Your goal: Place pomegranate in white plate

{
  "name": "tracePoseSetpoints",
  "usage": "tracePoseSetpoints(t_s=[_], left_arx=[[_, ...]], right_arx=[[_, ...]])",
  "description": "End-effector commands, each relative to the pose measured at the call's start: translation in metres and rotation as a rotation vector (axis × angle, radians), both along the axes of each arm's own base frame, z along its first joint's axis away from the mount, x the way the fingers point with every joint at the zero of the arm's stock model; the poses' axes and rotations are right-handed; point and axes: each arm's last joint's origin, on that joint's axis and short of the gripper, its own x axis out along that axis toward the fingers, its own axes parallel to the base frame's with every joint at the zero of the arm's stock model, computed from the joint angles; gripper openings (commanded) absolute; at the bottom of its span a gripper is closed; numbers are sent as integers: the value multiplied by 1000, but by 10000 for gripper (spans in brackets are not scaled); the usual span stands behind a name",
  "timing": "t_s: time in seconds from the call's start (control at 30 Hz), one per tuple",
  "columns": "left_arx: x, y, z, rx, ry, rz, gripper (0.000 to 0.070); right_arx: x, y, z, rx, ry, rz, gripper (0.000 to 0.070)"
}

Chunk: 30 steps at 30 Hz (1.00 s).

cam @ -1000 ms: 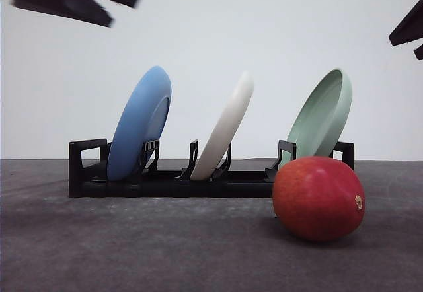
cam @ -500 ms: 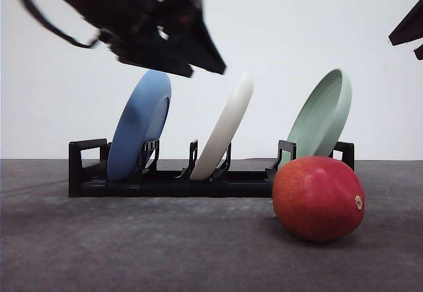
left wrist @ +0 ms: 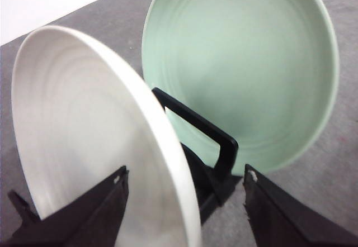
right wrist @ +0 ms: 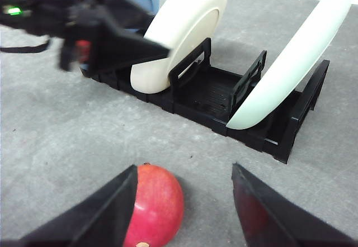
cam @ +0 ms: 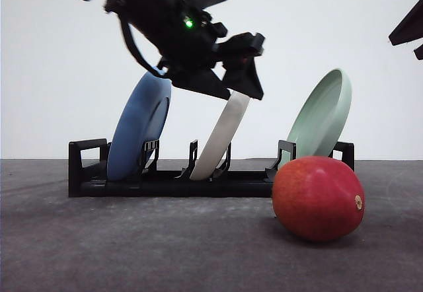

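Fingers of the left gripper (left wrist: 184, 202) spread wide, straddling the white plate (cam: 221, 140) standing in the black rack (cam: 165, 183) between blue plate (cam: 137, 127) and green plate (cam: 322, 117); pomegranate (cam: 318, 198) sits on the table beside the rack, below the right gripper (right wrist: 182, 213), also spread apart

Low front cam, wrist cams; shared rack (cam: 165, 183).

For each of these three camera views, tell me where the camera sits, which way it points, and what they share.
Front view: low over the table, facing forward at the rack; left claw at the white plate.
Left wrist view: rides the left arm, looking between its open fingers at the white plate and pale green plate.
Right wrist view: rides the right arm, above the pomegranate.
Shared: the white plate.
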Motion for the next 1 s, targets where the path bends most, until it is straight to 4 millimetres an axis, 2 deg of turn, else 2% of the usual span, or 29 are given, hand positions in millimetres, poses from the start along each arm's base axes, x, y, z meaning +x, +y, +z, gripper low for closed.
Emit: tracePoseSetpoints(t_s=[0.0, 0.1, 0.27, 0.33, 0.63, 0.97], left_arx=[[3, -7, 0, -3, -7, 7, 388], [3, -7, 0, -7, -5, 35, 349], [4, -7, 0, -36, 20, 54, 93], [3, -7, 0, -52, 34, 63, 31], [0, -4, 12, -186, 110, 127, 14], [-11, 7, 47, -307, 85, 143, 14]], right_arx=[[0, 1, 6, 3, -26, 9, 338], [0, 1, 6, 3, -26, 9, 338], [0, 1, 6, 3, -26, 9, 338], [0, 1, 6, 3, -26, 9, 338], [0, 1, 6, 3, -25, 9, 338], [0, 1, 6, 3, -25, 9, 338]])
